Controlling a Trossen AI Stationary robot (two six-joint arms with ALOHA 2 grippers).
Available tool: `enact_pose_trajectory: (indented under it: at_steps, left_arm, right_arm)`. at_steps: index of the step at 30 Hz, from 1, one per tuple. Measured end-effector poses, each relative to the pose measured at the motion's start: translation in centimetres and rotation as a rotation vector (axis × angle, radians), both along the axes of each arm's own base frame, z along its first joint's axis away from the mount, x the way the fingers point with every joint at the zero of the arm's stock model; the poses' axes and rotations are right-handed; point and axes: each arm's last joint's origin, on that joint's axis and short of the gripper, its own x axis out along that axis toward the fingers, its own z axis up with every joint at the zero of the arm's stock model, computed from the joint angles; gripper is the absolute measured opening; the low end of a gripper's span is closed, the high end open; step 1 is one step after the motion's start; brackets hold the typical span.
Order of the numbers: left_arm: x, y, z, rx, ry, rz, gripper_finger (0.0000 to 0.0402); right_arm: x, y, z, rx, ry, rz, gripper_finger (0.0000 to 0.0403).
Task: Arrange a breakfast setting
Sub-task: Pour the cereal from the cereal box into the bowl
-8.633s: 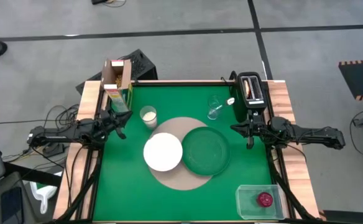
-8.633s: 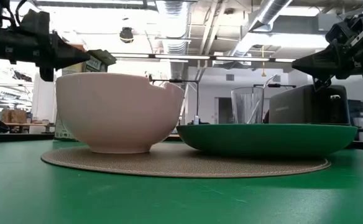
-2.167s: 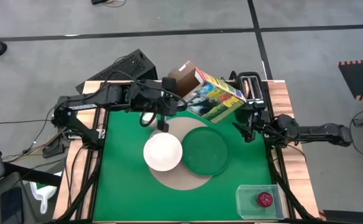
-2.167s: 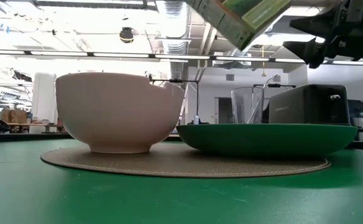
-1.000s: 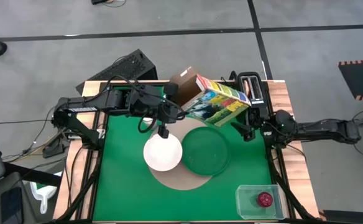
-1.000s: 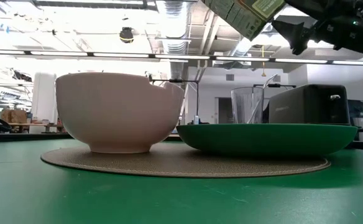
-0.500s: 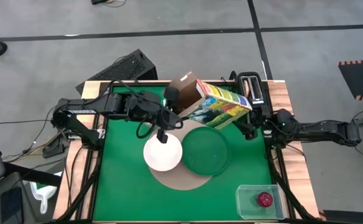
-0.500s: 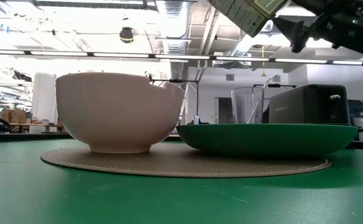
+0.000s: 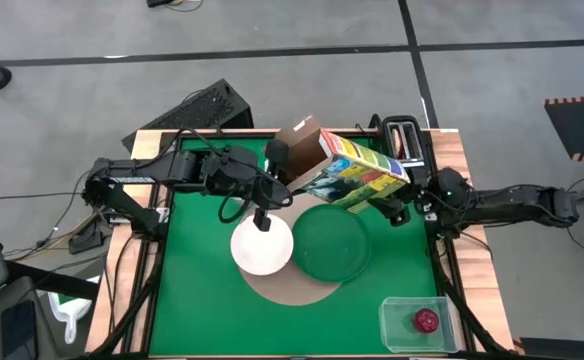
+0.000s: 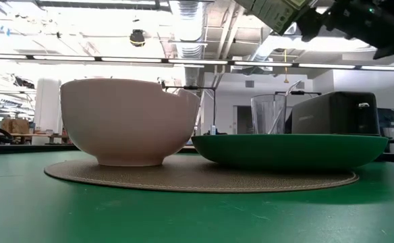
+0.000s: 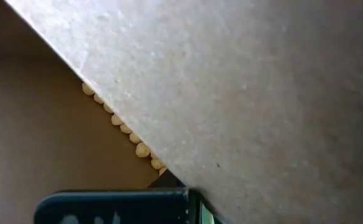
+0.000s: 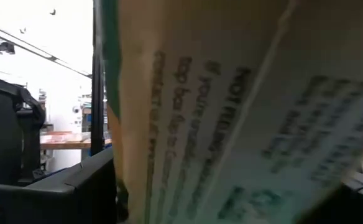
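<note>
The yellow-green cereal box (image 9: 360,170) hangs tilted in the air above the far side of the table, its open brown flaps (image 9: 297,137) toward the left. My left gripper (image 9: 275,166) is shut at that open end. My right gripper (image 9: 387,207) stands open at the box's bottom end, whose printed side (image 12: 231,112) fills the right wrist view. Only that end of the box (image 10: 274,12) and the right gripper (image 10: 313,20) reach into the top of the low view. The white bowl (image 9: 262,244) and the dark-green plate (image 9: 330,241) rest on the round tan mat (image 9: 302,287). My left gripper holds the cereal box by a brown top flap (image 11: 243,93) at its open end, coming level from the table's left. One dark finger (image 11: 113,208) shows under the flap, with cereal pieces (image 11: 132,134) inside. The box is lifted clear and tilted. My right gripper's fingers stand on either side of the box's bottom end; whether they touch it I cannot tell.
The black toaster (image 9: 404,140) stands at the far right corner, just behind the box. A clear plastic tub (image 9: 402,325) with a small red fruit (image 9: 427,320) sits at the near right corner. Bare green table lies at the near left.
The cereal box's bottom end has risen well clear of the table, and the box has moved far toward the table's right. My right gripper has risen with it and reached closer to that end, and has opened. My left gripper has taken hold of the flap.
</note>
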Motion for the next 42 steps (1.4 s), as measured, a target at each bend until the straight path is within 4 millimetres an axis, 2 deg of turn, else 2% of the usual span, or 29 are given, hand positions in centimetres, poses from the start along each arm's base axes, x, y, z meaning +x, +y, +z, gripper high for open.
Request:
enact_pose_trajectory:
  at_steps: [6, 13, 17, 21, 26, 31, 34, 42]
  left_arm:
    - [0.0, 0.0, 0.0, -0.009, 0.0, 0.009, 0.0]
    - [-0.1, 0.1, -0.1, -0.042, 0.006, 0.034, 0.0]
    - [-0.1, 0.1, -0.1, -0.085, 0.009, 0.063, 0.0006]
    - [-0.2, 0.3, -0.2, -0.118, 0.005, 0.145, 0.0039]
    - [-0.4, 0.4, -0.6, -0.165, 0.036, 0.206, 0.0108]
    - [-1.5, 0.5, -0.5, -0.232, 0.069, 0.249, 0.0165]
    - [-2.5, 0.5, 0.1, -0.273, 0.056, 0.271, 0.0178]
    - [-5.3, 0.8, 1.0, -0.338, 0.064, 0.347, 0.018]
  right_arm:
    - [1.1, 0.0, 0.2, -0.013, -0.016, 0.012, 0.0354]
    - [1.6, -0.1, 0.4, -0.012, -0.009, 0.015, 0.0273]
    - [1.5, -0.2, 0.4, -0.009, 0.004, 0.012, 0.0243]
    - [1.4, -0.3, 0.4, -0.003, 0.022, 0.004, 0.024]
    - [1.2, -0.3, 0.4, -0.011, 0.041, -0.008, 0.024]
    - [0.7, -0.1, 0.4, -0.013, 0.077, -0.013, 0.0237]
    - [0.2, 0.0, 0.5, -0.012, 0.094, -0.016, 0.0236]
    - [-1.1, 0.4, 0.8, 0.004, 0.13, -0.005, 0.0236]
